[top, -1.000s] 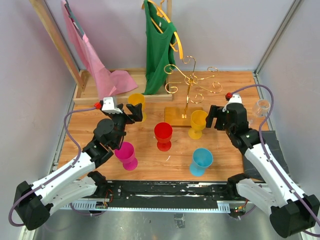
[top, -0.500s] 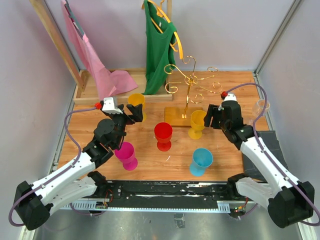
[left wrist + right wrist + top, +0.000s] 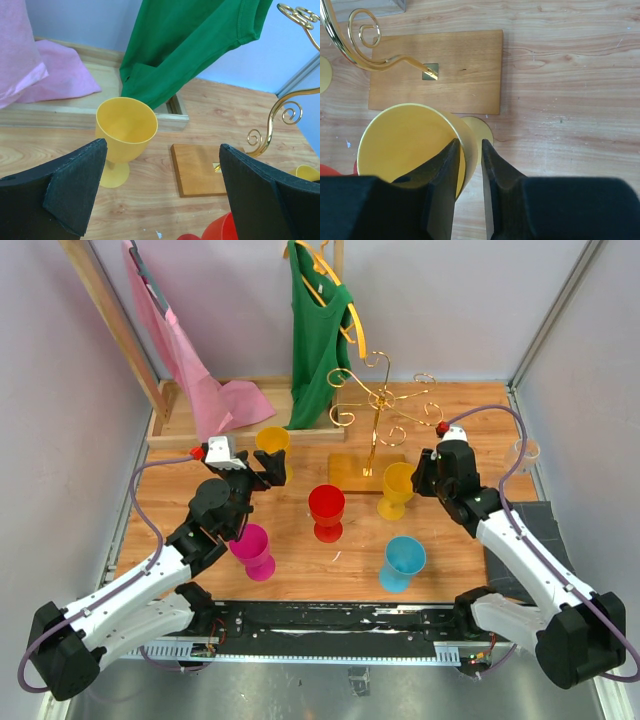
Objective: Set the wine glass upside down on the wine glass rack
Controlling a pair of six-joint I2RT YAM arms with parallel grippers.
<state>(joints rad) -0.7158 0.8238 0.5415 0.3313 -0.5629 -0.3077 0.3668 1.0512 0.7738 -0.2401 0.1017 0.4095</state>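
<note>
A yellow wine glass (image 3: 397, 483) stands upright just in front of the gold wine glass rack (image 3: 377, 400), by the rack's flat wooden base (image 3: 440, 70). My right gripper (image 3: 421, 474) is at its right rim. In the right wrist view the gripper (image 3: 469, 145) pinches the wall of that glass (image 3: 405, 140), one finger inside the bowl and one outside. My left gripper (image 3: 162, 146) stands wide open with nothing between its fingers, just short of a second yellow glass (image 3: 125, 127). From above, that gripper (image 3: 270, 468) sits right in front of this glass (image 3: 272, 440).
A red glass (image 3: 326, 508), a magenta glass (image 3: 252, 548) and a blue glass (image 3: 403, 560) stand on the near half of the table. A clear glass (image 3: 525, 450) sits at the right edge. A wooden frame holds a green shirt (image 3: 318, 330) and pink cloth (image 3: 190, 360) at the back.
My right gripper has moved left onto the yellow glass by the rack's base, and its jaws have come together on the rim wall. The left arm has stayed put.
</note>
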